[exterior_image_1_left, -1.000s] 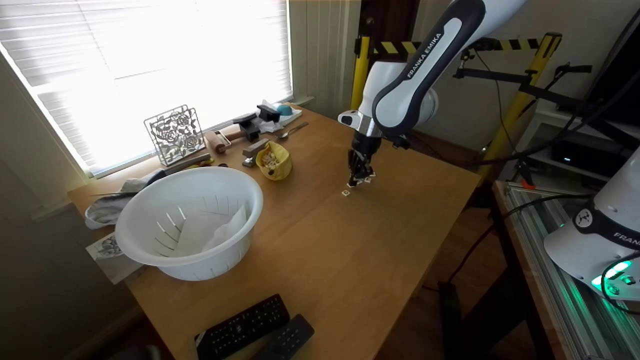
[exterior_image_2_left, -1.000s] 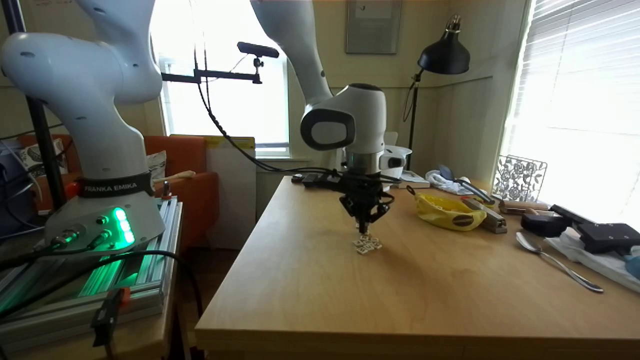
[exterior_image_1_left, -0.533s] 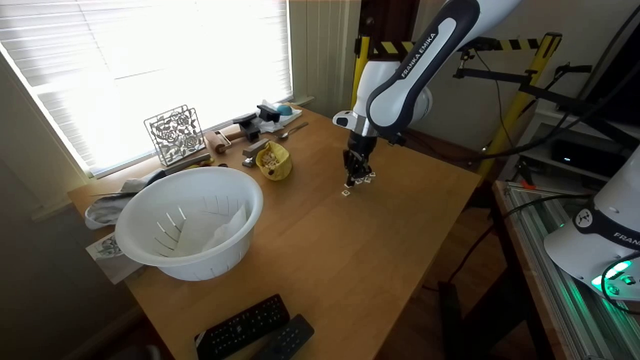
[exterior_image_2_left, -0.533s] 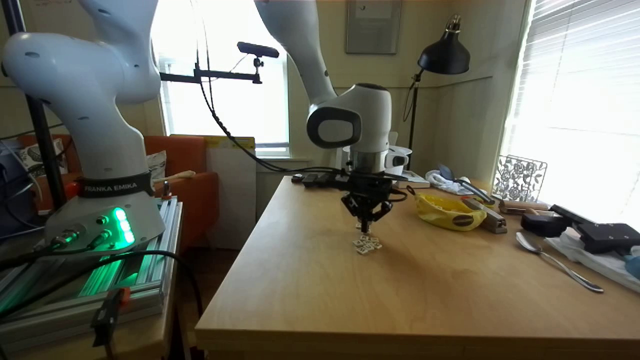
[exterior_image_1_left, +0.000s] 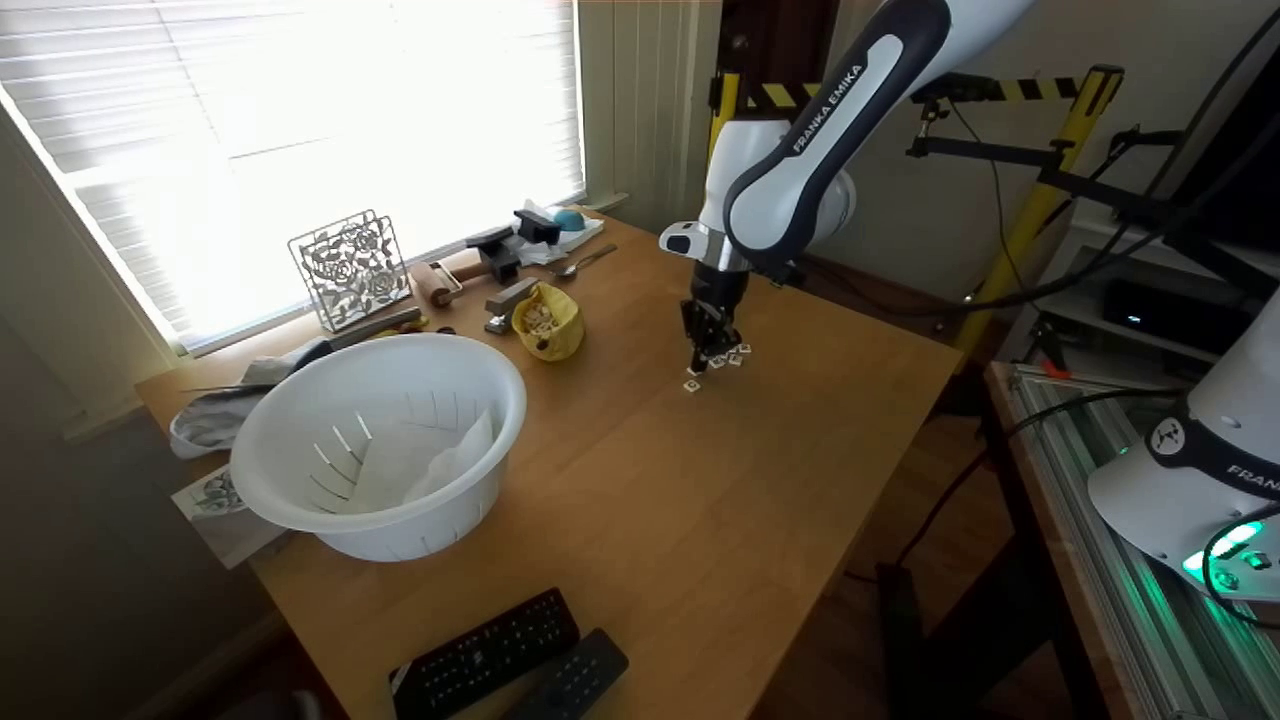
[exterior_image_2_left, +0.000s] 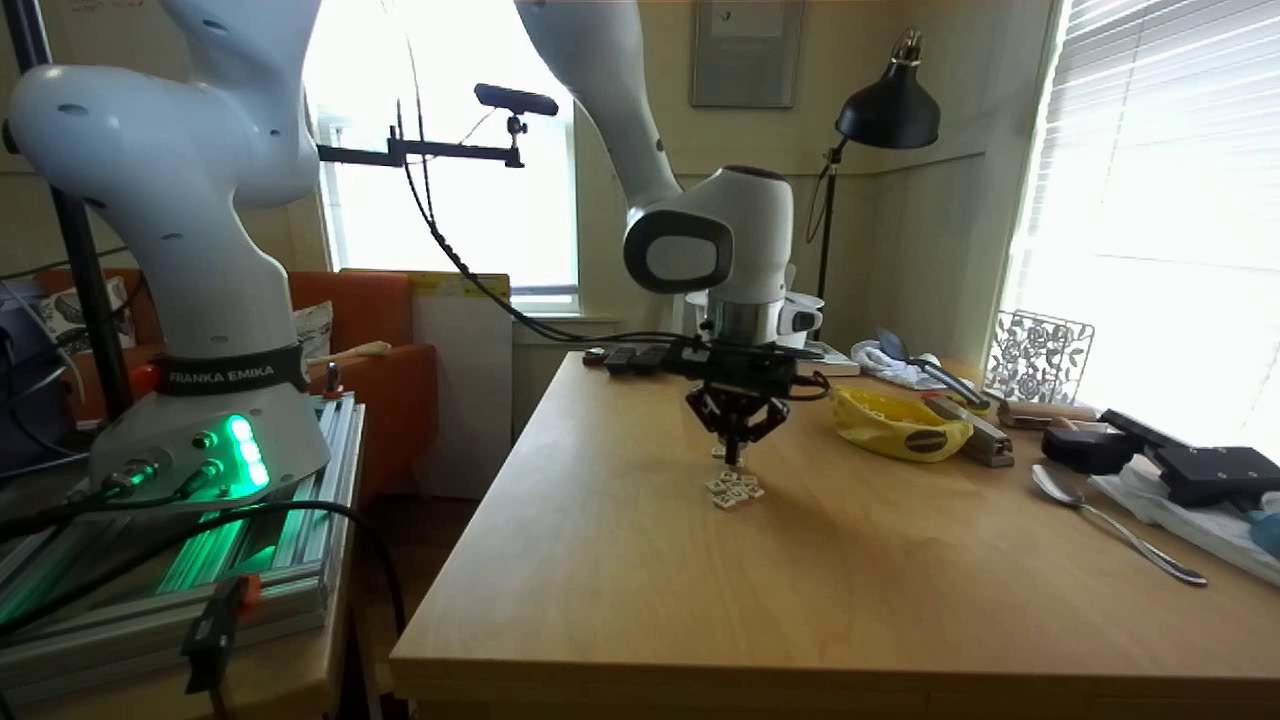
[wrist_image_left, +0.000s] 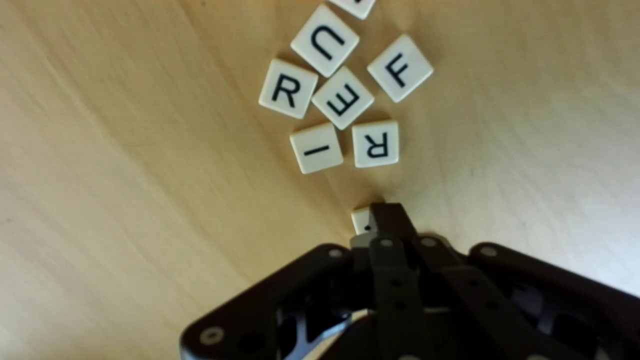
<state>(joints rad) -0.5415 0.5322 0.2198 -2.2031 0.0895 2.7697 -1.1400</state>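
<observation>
White letter tiles (wrist_image_left: 344, 100) lie face up; wrist view: F tile (wrist_image_left: 400, 68) two o'clock from E tile (wrist_image_left: 342, 95), partly hidden tile (wrist_image_left: 360, 220) at six.

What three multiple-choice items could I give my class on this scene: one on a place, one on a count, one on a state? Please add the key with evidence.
1. In the wrist view, where is the F tile relative to the E tile?
A) lower left
B) upper right
C) directly below

2. How many tiles in that view plainly show an R?
A) four
B) none
C) two

3. How does the gripper stand?
A) shut
B) half open
C) wide open

Key:
1 B: F sits above and to the right of E.
2 C: there is a nearly upright R tile and an upside-down R tile.
3 A: its fingers form one narrow tip in an exterior view.
</observation>
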